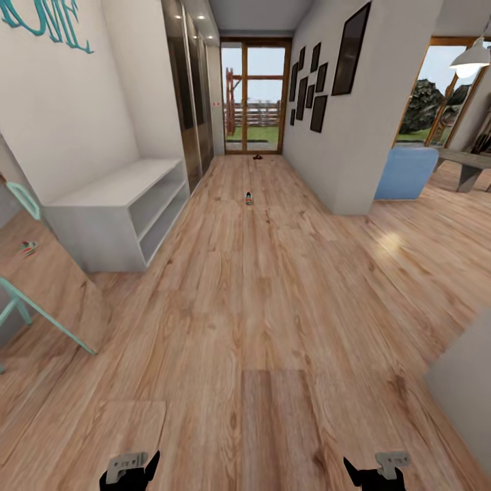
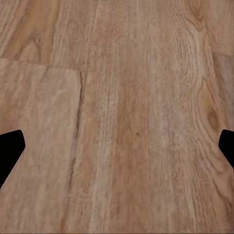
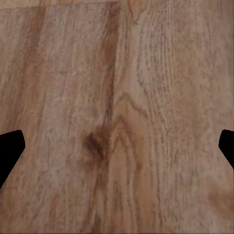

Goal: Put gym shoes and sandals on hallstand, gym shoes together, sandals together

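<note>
White, green and red-orange can be made out on a single gym shoe (image 1: 249, 198) standing on the corridor floor (image 1: 273, 307) far down the hall, well apart from both grippers and roughly midway between them in the head view. A small dark brown shape (image 1: 258, 157), too small to be identified for certain, lies further on, just before the glass door (image 1: 256, 95). A reflection of a trainer (image 1: 28, 248) is seen in the leaning mirror (image 1: 48, 300) at the left edge. The pale grey unit (image 1: 119, 208), with a flat top and open shelves beneath, is set against the left wall, between the mirror and the dark wardrobe doors (image 1: 189, 95); nothing is seen resting on it.

The left gripper (image 1: 129, 470) and the right gripper (image 1: 375, 470) are held low at the bottom edge of the head view, well apart from each other, pointing down toward the planks. In the left wrist view the left gripper's fingertips (image 2: 10, 151) are spread wide with bare floor between them, nothing being held. In the right wrist view the right gripper's fingertips (image 3: 10, 151) are likewise parted wide over a knot in the wood, empty. Framed pictures (image 1: 317, 75) are hung on the right wall, and a blue armchair (image 1: 406, 172) is placed beyond its corner.
</note>
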